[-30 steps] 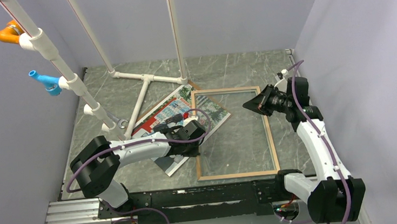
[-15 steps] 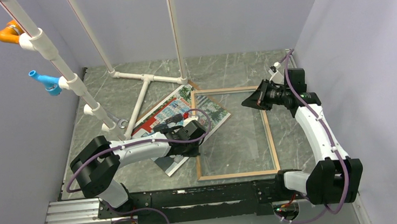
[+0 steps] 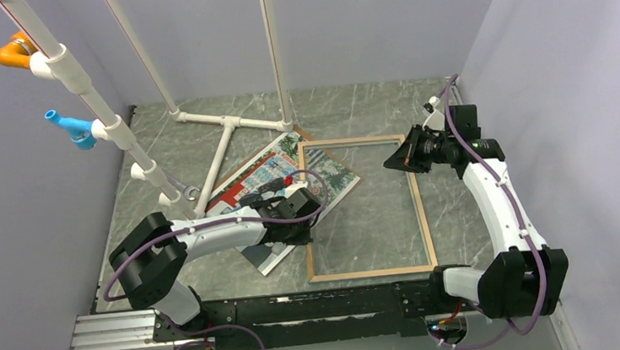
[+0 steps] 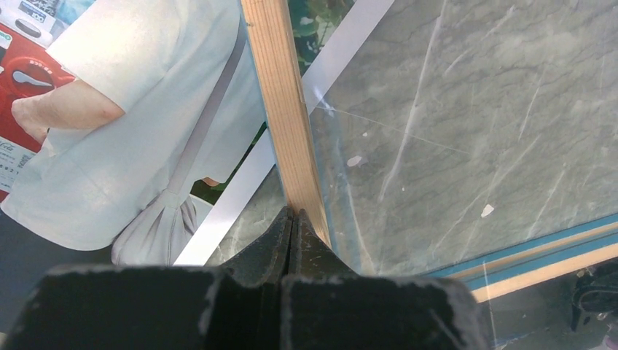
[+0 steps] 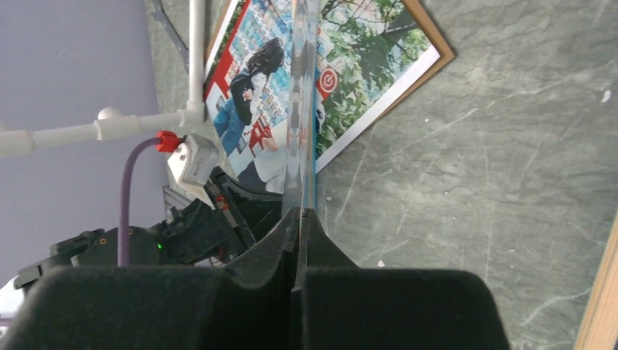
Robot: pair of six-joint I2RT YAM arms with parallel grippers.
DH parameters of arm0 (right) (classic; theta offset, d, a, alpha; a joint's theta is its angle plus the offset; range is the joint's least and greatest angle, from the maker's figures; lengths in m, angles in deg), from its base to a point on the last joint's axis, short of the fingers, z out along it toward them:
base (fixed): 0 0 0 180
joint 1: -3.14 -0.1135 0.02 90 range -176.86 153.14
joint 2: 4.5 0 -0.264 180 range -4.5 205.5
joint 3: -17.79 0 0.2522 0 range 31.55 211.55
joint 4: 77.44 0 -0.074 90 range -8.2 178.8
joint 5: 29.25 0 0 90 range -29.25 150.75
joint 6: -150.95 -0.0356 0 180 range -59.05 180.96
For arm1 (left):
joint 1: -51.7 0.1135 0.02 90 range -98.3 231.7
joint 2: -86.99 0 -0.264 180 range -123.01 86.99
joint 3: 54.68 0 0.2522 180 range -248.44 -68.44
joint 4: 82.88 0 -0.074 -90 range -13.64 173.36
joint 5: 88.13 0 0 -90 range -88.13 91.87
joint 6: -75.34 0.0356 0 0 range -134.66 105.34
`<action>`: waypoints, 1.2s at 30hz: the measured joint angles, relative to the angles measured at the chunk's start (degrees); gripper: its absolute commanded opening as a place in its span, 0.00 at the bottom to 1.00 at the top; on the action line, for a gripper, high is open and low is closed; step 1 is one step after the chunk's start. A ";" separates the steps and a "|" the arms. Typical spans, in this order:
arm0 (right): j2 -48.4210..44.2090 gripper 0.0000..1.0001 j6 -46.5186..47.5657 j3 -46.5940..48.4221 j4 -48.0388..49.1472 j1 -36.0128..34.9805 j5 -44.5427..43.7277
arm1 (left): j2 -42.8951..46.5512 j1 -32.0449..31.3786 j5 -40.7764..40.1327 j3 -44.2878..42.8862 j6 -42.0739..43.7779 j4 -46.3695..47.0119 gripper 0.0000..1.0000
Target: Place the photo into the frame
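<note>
A white plastic pipe stand [image 3: 227, 136] with a T-shaped foot stands on the grey-green marbled tabletop [image 3: 368, 106], beyond and to the left of the left gripper [image 3: 305, 229]. High on its slanted tube, far off to that gripper's left, sit an orange plastic fitting [image 3: 1, 55] and a blue plastic fitting [image 3: 70, 128]. The corner of a plain brown backing board [image 5: 430, 33] shows to the left of the right gripper [image 5: 300, 213].

1 photo [image 3: 244, 185], 1 frame [image 3: 370, 273], 2 arms [image 3: 210, 229] [image 3: 496, 209]

White pipe stand [image 3: 219, 159] crowds the photo [image 3: 264, 169] at far left; bare table [image 3: 368, 106] lies beyond the frame [image 3: 370, 273].
</note>
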 measured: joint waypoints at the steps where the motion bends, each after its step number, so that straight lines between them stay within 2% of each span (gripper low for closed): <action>1: 0.15 0.00 0.28 0.11 -0.28 0.00 -0.31 | 0.04 0.02 0.02 0.04 -0.22 0.04 0.00; 12: 3.96 0.00 2.97 0.22 -0.68 0.02 -2.93 | 1.42 1.57 2.60 2.43 -1.25 3.13 0.00; 20: 5.62 0.00 5.05 4.39 -2.51 0.00 -6.19 | 1.99 1.97 3.28 3.39 -0.72 4.33 0.00; 36: 10.38 0.00 6.14 4.11 -1.53 -0.13 -4.42 | 2.34 1.99 4.09 4.00 3.74 5.75 0.00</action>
